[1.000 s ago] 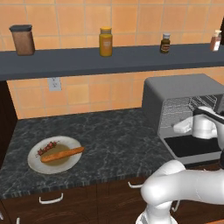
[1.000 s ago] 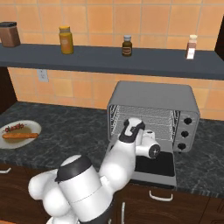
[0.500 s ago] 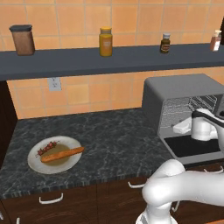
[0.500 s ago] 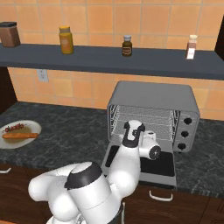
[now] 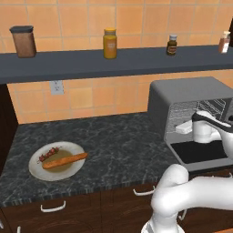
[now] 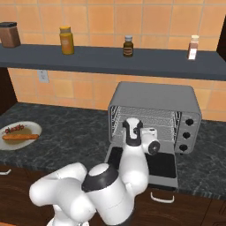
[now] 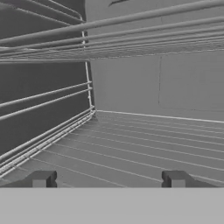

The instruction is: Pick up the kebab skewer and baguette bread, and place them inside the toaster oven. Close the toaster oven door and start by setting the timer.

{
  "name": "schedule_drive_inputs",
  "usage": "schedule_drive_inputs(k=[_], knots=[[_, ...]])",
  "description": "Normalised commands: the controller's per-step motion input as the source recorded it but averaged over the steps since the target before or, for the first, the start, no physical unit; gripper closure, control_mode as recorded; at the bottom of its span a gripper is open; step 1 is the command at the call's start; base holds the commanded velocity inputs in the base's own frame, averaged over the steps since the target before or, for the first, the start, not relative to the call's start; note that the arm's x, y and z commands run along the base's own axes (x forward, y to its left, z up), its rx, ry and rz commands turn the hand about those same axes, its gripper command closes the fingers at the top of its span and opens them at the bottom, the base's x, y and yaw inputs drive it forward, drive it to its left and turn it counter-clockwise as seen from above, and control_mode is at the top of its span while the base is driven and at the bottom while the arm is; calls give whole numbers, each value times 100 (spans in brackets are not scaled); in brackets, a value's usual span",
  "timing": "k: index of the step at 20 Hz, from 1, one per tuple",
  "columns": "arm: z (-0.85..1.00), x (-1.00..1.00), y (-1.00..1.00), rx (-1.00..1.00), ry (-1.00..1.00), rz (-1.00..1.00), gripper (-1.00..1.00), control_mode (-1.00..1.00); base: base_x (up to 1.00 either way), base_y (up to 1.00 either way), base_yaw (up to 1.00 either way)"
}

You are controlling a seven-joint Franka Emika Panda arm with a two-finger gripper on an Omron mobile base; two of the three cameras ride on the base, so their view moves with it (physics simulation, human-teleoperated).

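- The gripper (image 7: 109, 179) is seen at the oven (image 6: 154, 103) mouth, pointing in over the wire rack (image 7: 144, 144); the jaws stand wide apart with nothing between them.
- The door (image 6: 165, 165) lies folded down flat at 6 o'clock of the oven, directly under the arm.
- The skewer (image 5: 49, 154) and the bread (image 5: 65, 160) are seen lying side by side on the plate (image 5: 36, 170), at 9 o'clock of the oven and well apart from it on the bench (image 5: 118, 145). Neither item has yet been loaded.
- Risk 1: the arm could be caught on the open door or the oven frame as it is drawn out, since the wrist sits low between them; the oven could be shoved along the bench.
- Risk 2: the rack wires could be snagged by a fingertip (image 7: 41, 178) if the hand is tilted during withdrawal.
- Risk 3: the skewer is judged thin and low on the plate, touching or just beside the bread, so both could be clamped together, or the skewer could be pushed off the rim by a slightly misplaced grasp.
- Risk 4: the bread is long; if it is gripped near 1 end, it could be tipped and knocked against the oven frame on entry.
- Risk 5: the door could be shut before both items are inside, and the timer then started on an unloaded oven.
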Motion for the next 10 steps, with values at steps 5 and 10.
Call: schedule_drive_inputs(k=[5,10], knots=[[-40,7,-6,0,6,-3,-100,-100,0,0,0],[-56,-6,-2,-3,14,-2,-100,-100,0,0,0]])
